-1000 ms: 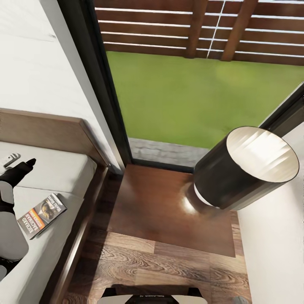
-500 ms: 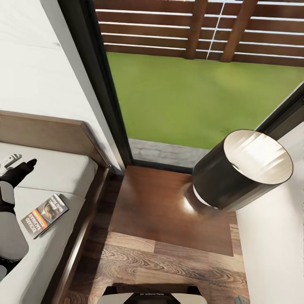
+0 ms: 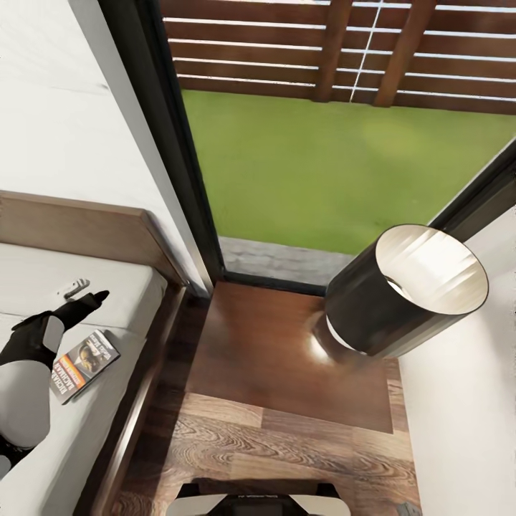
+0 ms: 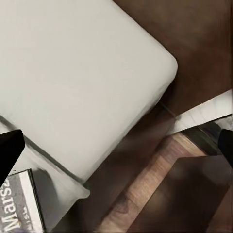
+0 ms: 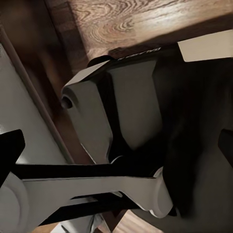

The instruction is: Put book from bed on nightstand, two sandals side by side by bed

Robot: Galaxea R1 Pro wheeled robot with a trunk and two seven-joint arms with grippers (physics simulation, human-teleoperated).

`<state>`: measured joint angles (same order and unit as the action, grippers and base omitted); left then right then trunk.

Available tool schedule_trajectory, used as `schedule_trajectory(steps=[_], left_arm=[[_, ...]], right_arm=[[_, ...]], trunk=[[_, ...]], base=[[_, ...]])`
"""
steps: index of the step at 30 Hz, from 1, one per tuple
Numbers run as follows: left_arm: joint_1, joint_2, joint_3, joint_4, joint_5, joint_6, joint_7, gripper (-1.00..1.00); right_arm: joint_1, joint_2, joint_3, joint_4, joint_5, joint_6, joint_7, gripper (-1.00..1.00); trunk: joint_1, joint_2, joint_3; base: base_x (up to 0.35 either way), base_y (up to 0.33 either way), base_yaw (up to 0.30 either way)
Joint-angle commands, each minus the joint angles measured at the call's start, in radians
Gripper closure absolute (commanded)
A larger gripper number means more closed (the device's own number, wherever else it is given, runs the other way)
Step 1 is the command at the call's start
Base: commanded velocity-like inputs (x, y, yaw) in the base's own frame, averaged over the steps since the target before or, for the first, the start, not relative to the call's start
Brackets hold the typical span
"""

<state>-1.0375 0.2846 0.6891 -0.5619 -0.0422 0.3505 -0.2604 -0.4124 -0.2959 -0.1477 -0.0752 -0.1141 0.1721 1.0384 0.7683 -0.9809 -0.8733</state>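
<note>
Likely light and stiff, the paperback book [image 3: 84, 365] suits an edge pinch; left gripper [image 3: 84, 297] spread wide, empty.

- The left gripper [image 3: 84, 301] hangs over the bed [image 3: 107, 287] near the headboard, its dark fingers pointing toward the window [image 3: 337, 143]; whether the jaws are apart cannot be told.
- The book [image 3: 84, 364] lies flat on the pale grey mattress, just beside the left arm and close to the bed's wooden side rail.
- A small pale part of the left gripper shows against the mattress.
- The nightstand [image 3: 272, 351] stands between the bed and the white wall, its glossy top carrying a dark cylindrical lamp [image 3: 401, 294].
- Beyond the dark-framed window lie green grass and a slatted wooden fence.
- Wood-plank floor [image 3: 287, 451] shows in front of the nightstand.
</note>
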Motion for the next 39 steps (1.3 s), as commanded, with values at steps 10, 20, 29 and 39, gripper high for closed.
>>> schedule_trajectory(steps=[10, 20, 29, 39], left_arm=[[-0.001, 0.003, -0.02, 0.021, -0.001, 0.014, -0.02, -1.0], [-0.001, 0.001, -0.022, 0.083, -0.003, 0.07, -0.127, -1.0], [-0.001, 0.001, -0.022, 0.103, -0.004, 0.074, -0.131, -1.0], [-0.001, -0.001, -0.022, 0.106, -0.004, 0.074, -0.131, -1.0]], right_arm=[[0.0, 0.0, -0.001, 0.0, -0.008, 0.01, 0.003, -1.0], [0.0, -0.002, -0.001, 0.0, -0.011, 0.01, 0.001, -1.0], [0.0, -0.002, -0.001, 0.0, -0.012, 0.01, -0.002, -1.0], [0.0, -0.002, -0.001, 0.0, -0.012, 0.01, -0.001, -1.0]], trunk=[[-0.038, 0.07, 0.031], [-0.077, 0.14, 0.062], [-0.111, 0.203, 0.09], [-0.15, 0.273, 0.122]], base=[[0.0, 0.0, 0.0], [0.0, 0.0, 0.0], [0.0, 0.0, 0.0], [0.0, 0.0, 0.0]])
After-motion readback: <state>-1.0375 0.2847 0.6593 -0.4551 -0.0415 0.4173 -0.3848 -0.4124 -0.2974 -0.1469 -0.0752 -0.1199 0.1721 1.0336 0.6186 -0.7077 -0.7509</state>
